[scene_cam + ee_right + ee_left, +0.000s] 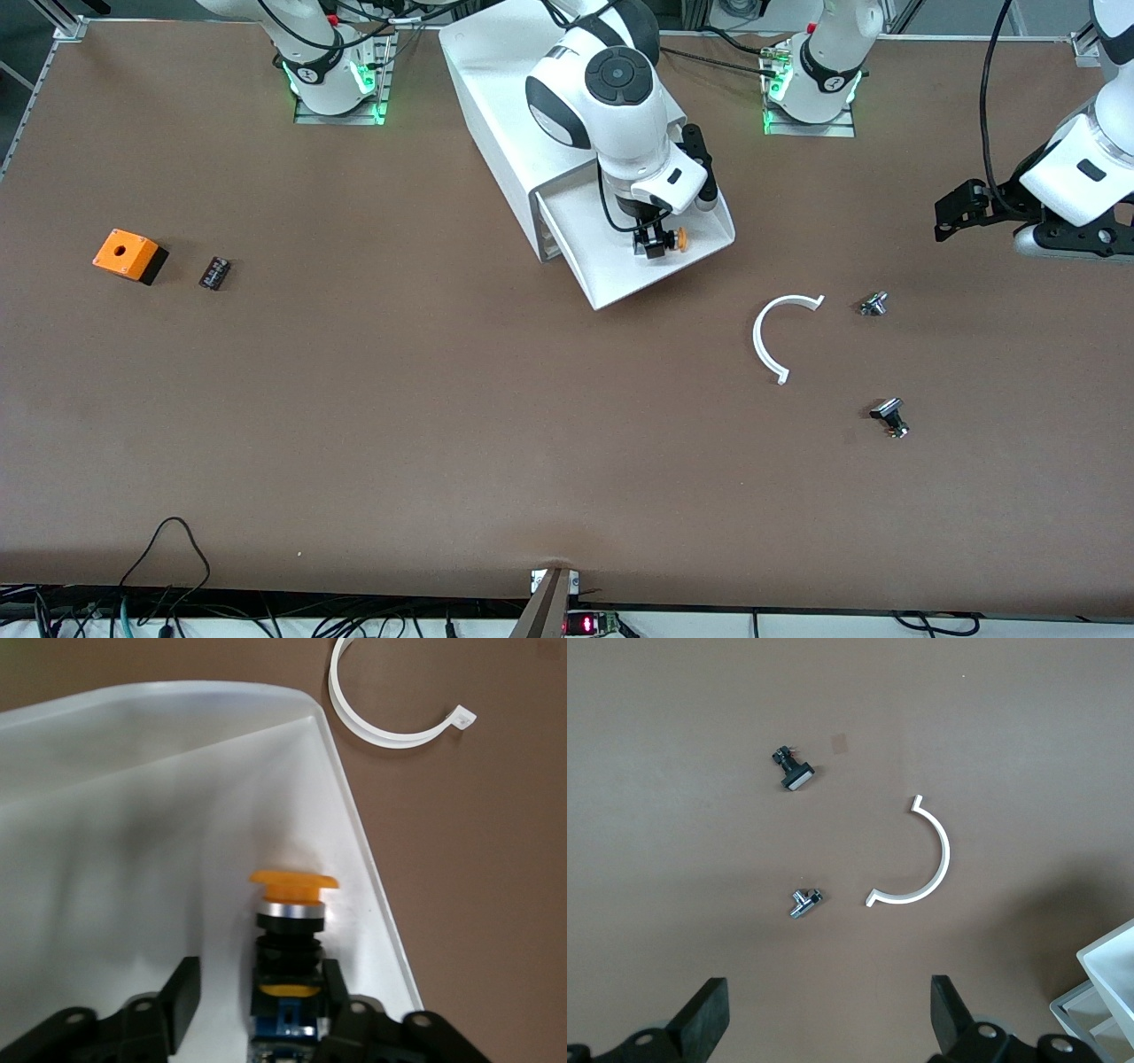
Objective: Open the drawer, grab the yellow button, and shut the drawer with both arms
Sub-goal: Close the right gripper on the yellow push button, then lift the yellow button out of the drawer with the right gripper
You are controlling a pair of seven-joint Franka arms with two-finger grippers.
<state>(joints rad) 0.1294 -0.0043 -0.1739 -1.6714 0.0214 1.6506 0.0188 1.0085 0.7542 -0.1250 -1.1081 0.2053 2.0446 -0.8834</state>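
Right wrist view — right pincer (257, 992) half-closed around button (291, 930) beside drawer (354, 815) edge — left pincer (828, 1010) wide open.

My left gripper (828, 1014) hangs over bare brown table (673, 868), fingers (709, 1010) spread wide, nothing between them. Below me: white half-ring clip (926, 864), small silver knob (804, 902) just beside its open end, black-and-silver knob (793, 769) well apart from both. Corner of white cabinet (1107, 979) at frame edge.
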